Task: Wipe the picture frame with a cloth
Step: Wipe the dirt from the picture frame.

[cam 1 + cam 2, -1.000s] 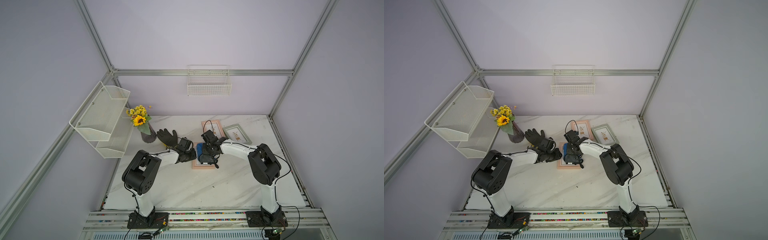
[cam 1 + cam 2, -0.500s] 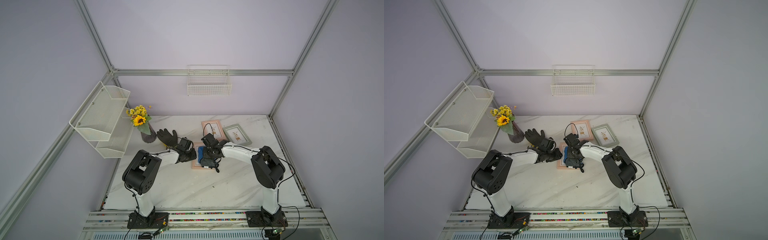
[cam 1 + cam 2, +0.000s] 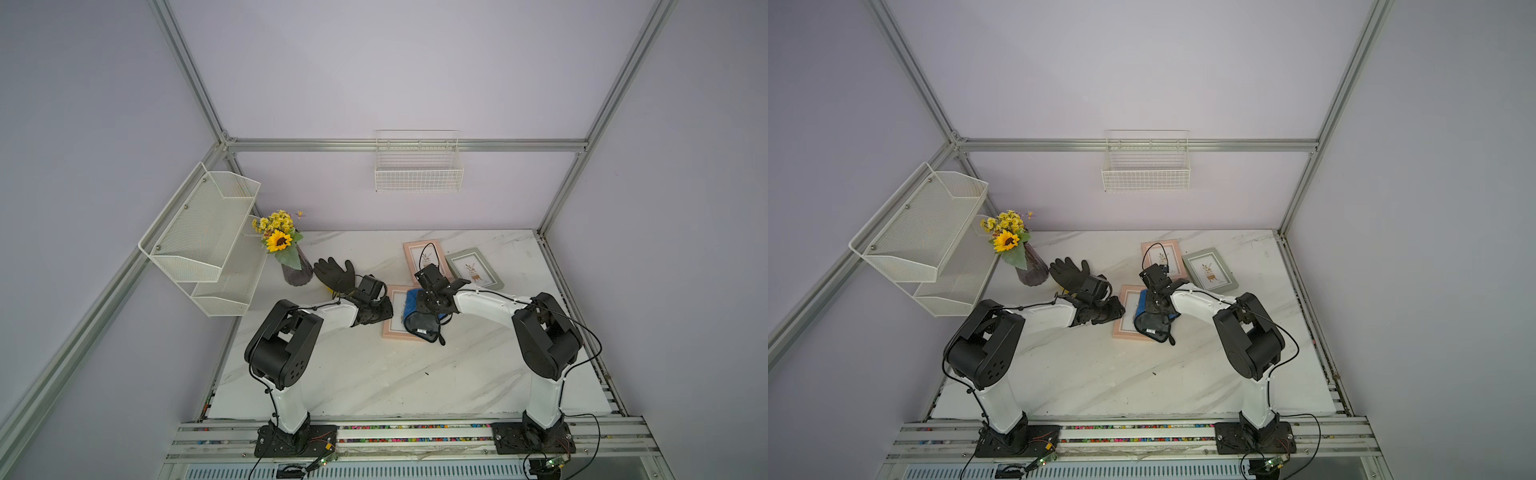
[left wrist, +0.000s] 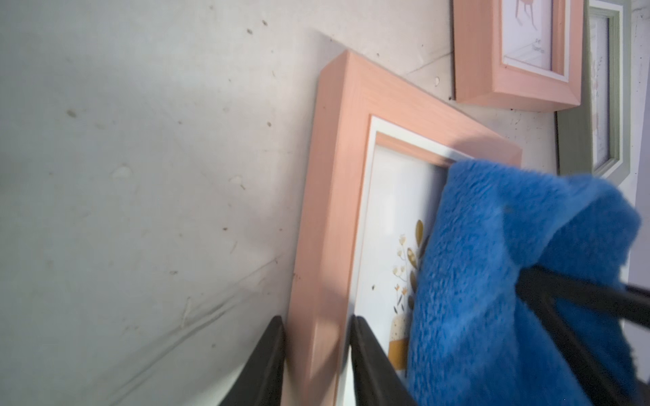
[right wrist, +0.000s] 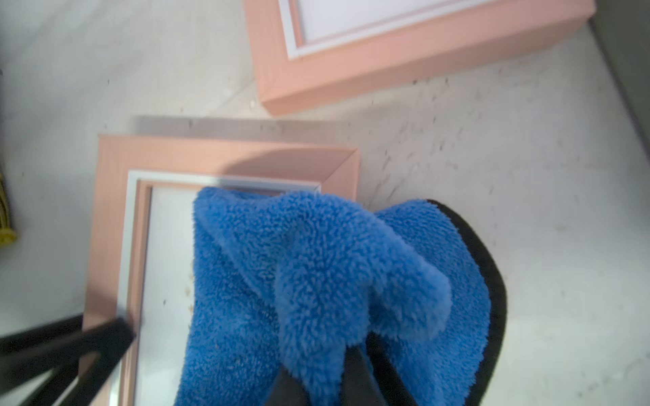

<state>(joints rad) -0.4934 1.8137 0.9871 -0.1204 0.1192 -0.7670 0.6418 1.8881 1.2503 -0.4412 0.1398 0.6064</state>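
Observation:
A pink picture frame [image 3: 390,329] [image 3: 1120,329] lies flat on the marble table. My left gripper [image 3: 384,309] [image 4: 316,320] is shut on its left rail [image 4: 334,175], one finger outside and one on the glass side. The blue cloth [image 3: 411,301] [image 3: 1143,305] [image 4: 492,263] [image 5: 316,274] is bunched on the frame's glass, its dark grey reverse trailing over the near edge. My right gripper [image 3: 430,305] [image 5: 365,346] is shut on a fold of it, pressing down from above. The cloth hides most of the picture.
A second pink frame [image 3: 415,253] and a grey-green frame [image 3: 473,268] lie just behind. A black glove [image 3: 334,272] and a vase of sunflowers [image 3: 297,270] sit to the left. A white mesh shelf [image 3: 203,232] juts from the left wall.
My right gripper has dragged the cloth a little to the right over the glass, its elbow swinging right. The left gripper has stayed clamped on the rail.

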